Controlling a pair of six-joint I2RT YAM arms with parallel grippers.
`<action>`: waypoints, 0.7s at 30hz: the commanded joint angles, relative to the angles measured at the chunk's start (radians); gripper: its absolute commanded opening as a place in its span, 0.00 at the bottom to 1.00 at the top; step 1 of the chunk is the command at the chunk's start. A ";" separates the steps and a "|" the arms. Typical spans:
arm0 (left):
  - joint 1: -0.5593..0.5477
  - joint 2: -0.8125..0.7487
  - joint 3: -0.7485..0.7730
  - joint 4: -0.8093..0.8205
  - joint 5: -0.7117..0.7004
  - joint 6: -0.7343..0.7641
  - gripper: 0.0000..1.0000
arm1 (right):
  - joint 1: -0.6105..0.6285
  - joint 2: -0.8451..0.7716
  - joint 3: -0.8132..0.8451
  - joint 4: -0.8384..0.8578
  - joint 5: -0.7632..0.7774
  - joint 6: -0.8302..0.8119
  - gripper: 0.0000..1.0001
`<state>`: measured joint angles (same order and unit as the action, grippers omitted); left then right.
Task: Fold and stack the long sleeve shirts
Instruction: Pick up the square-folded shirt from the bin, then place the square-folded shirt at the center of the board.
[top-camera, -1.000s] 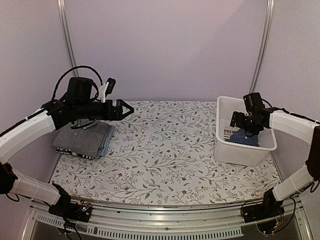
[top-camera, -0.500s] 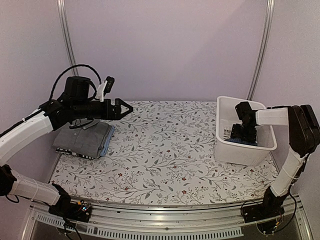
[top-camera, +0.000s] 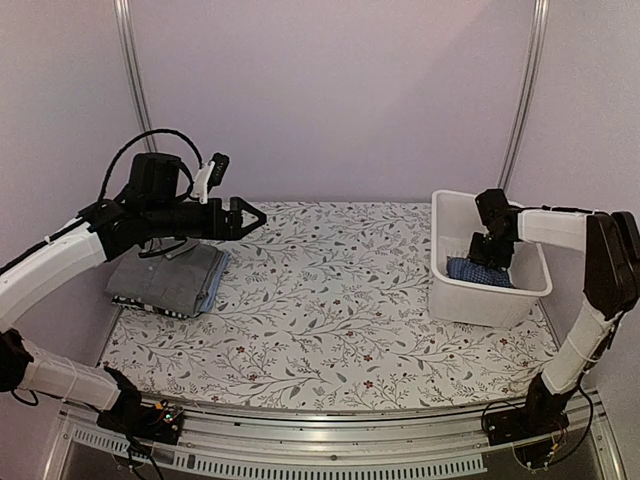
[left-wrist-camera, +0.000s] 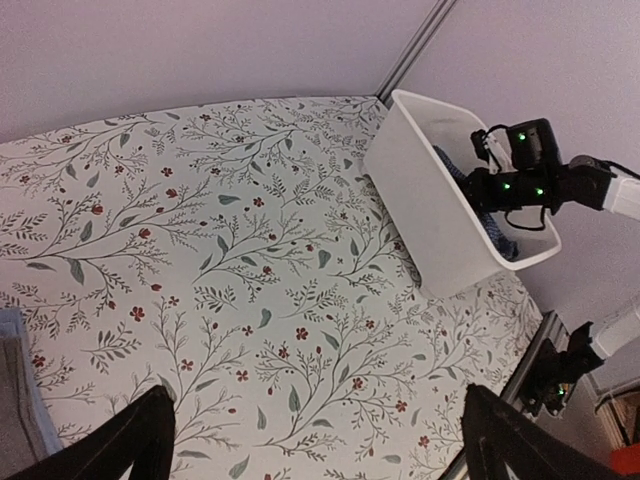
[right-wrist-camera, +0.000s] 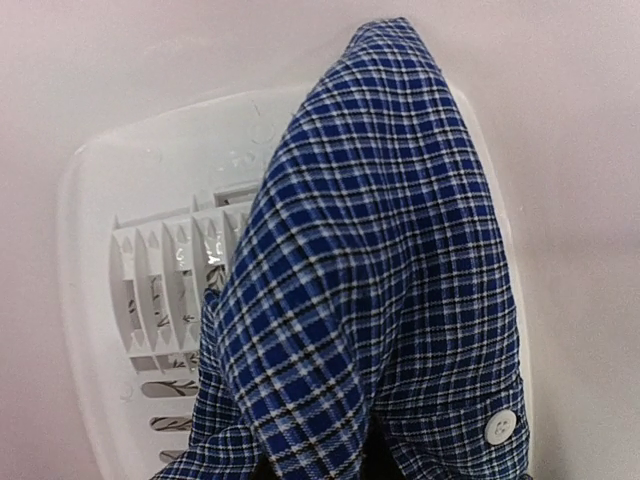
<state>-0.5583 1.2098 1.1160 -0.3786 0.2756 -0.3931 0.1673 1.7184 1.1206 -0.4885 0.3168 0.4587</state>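
Grey folded shirts (top-camera: 168, 280) lie stacked at the left edge of the surface (top-camera: 320, 290), with the left claw (top-camera: 255, 217) hovering wide open high over the table, to the right of them. Far right, inside the white basket (top-camera: 480, 300), the right claw (top-camera: 490, 255) pinches the blue check shirt (right-wrist-camera: 370, 260). It is best to lift straight up, slowly, so the cloth clears the rim without tipping the basket.

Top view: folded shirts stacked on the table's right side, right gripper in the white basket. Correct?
No: the folded shirts lie on the left side of the table, as the top view shows. The right gripper is in the white basket.
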 joint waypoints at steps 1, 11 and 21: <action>-0.007 -0.015 0.008 0.009 -0.017 -0.001 1.00 | 0.009 -0.151 0.095 -0.025 -0.015 -0.025 0.00; -0.007 -0.018 0.014 0.000 -0.050 -0.009 1.00 | 0.131 -0.328 0.286 -0.074 -0.008 -0.065 0.00; -0.006 -0.019 0.020 0.004 -0.041 -0.026 1.00 | 0.416 -0.347 0.486 0.052 -0.154 -0.114 0.00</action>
<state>-0.5583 1.2098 1.1164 -0.3794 0.2333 -0.4126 0.4896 1.3762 1.5570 -0.5426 0.2676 0.3679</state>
